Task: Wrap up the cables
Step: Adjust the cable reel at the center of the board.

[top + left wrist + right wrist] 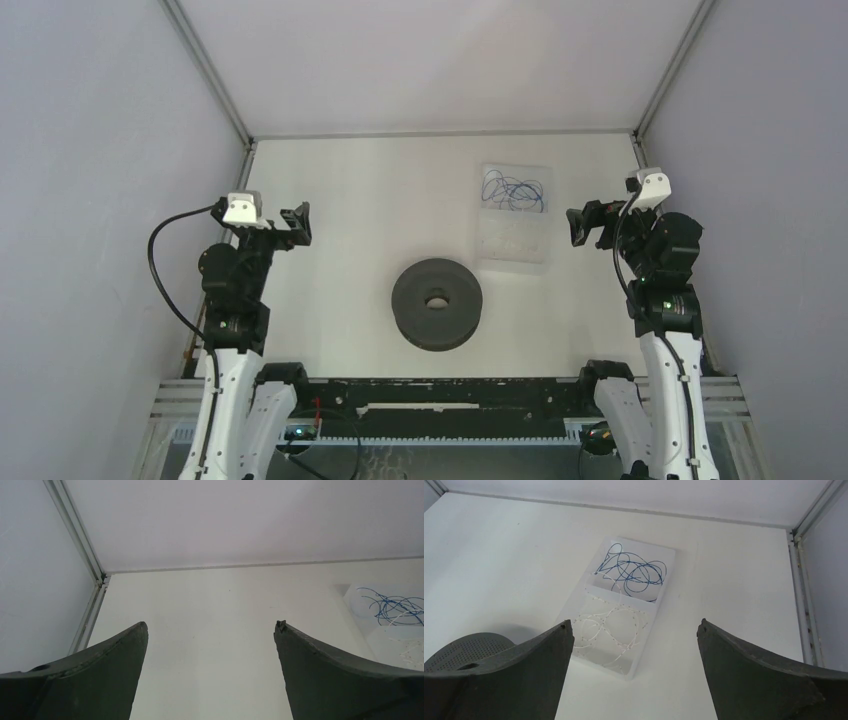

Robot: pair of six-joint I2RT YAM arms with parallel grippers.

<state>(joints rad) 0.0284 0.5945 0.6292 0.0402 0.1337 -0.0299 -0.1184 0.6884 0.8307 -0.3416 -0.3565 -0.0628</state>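
The whitish cables [611, 627] lie in loose loops in the near compartment of a clear tray [646, 630], also faintly visible from above as the cables [512, 238]. A black spool [437, 303] lies flat at the table's middle; its perforated edge, the spool [459, 650], shows low left in the right wrist view. My left gripper [296, 224] hovers open at the left, far from the tray, nothing between its fingers [115, 670]. My right gripper [583, 226] hovers open just right of the tray, empty, with its fingers [744, 670] wide apart.
A tangle of thin blue wire [512, 190] fills the tray's far compartment, seen too as blue wire [634, 572] and blue wire [392, 605]. Enclosure walls with metal corner posts [232, 110] ring the table. A black rail [440, 395] crosses the near edge.
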